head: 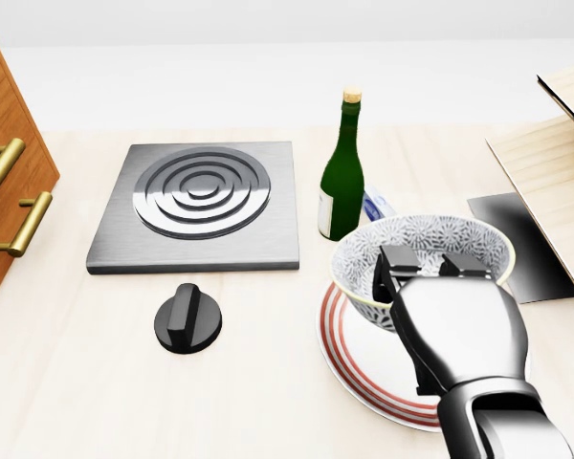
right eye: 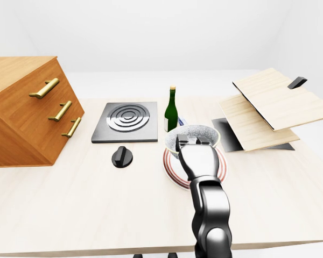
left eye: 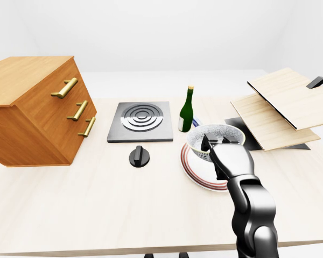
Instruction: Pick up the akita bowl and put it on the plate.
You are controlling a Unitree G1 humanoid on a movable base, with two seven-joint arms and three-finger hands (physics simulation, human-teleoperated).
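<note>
The right arm enters the head view from the lower right edge. Its robot hand (head: pixel 429 264) is closed on the near rim of the akita bowl (head: pixel 423 237): two dark fingertips (head: pixel 396 260) hook over the rim into the bowl's interior, and the silver palm covers the near wall. The left robot hand is not visible in any view.

The akita bowl is white with a fine blue pattern inside. It sits over the upper part of the plate (head: pixel 347 367), a white plate with red rings around its rim, in the lower right of the head view. The views do not show whether the bowl's base touches the plate or is held just above it.

The plate rests on the light wooden tabletop (head: pixel 96 402). To its left, well apart, lies a black control knob (head: pixel 187 320). Above the knob is a square grey burner plate (head: pixel 199 204) with concentric rings. A green wine bottle (head: pixel 342 182) stands upright just beside the burner plate's right edge, near the bowl's far rim.

In the left-eye view, a wooden drawer cabinet (left eye: pixel 37 118) with brass handles occupies the left side. Stacked, tilted wooden boards (left eye: pixel 280 105) occupy the upper right, above a dark flat sheet (head: pixel 517 244).
</note>
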